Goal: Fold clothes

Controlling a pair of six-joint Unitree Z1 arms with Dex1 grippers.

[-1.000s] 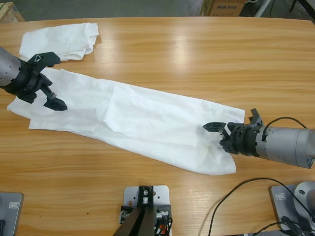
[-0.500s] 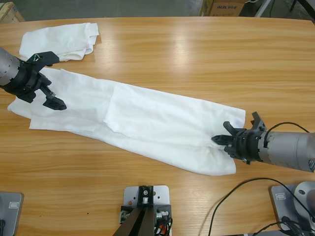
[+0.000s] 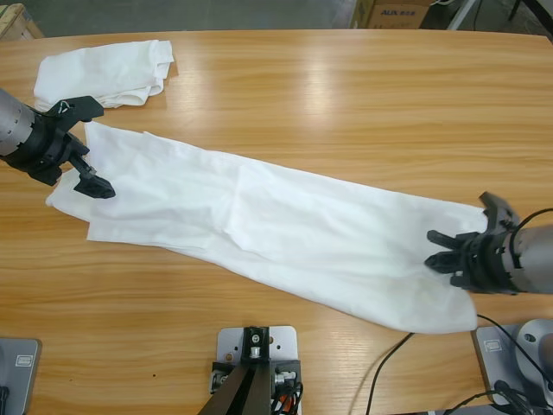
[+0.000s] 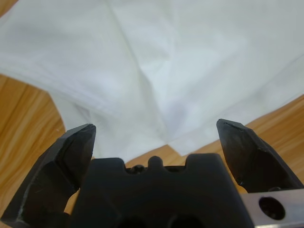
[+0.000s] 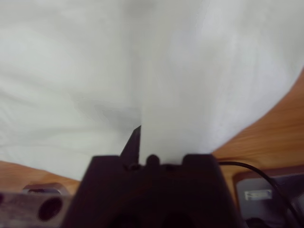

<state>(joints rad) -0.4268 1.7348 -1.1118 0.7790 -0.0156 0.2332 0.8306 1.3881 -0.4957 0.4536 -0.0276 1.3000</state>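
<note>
A white T-shirt (image 3: 259,216) lies stretched out in a long diagonal band from upper left to lower right on the wooden table (image 3: 346,104). My left gripper (image 3: 84,147) hangs open over its left end, jaws spread wide. In the left wrist view, a corner of the shirt (image 4: 190,57) lies beyond the left gripper (image 4: 156,137). My right gripper (image 3: 441,251) is shut on the shirt's lower right end. In the right wrist view, cloth (image 5: 95,71) drapes over the jaws and only one fingertip (image 5: 135,140) shows. A folded white bundle (image 3: 104,69) of clothes rests at the top left.
A cardboard box (image 3: 397,12) stands beyond the table's far edge at the top right. A black cable (image 3: 415,337) loops over the table's near right corner. Bare wood (image 3: 363,95) spans the back right of the table.
My right gripper has moved right and toward the front edge, dragging the shirt with it. The shirt is now longer and flatter. My left gripper stayed nearly still.
</note>
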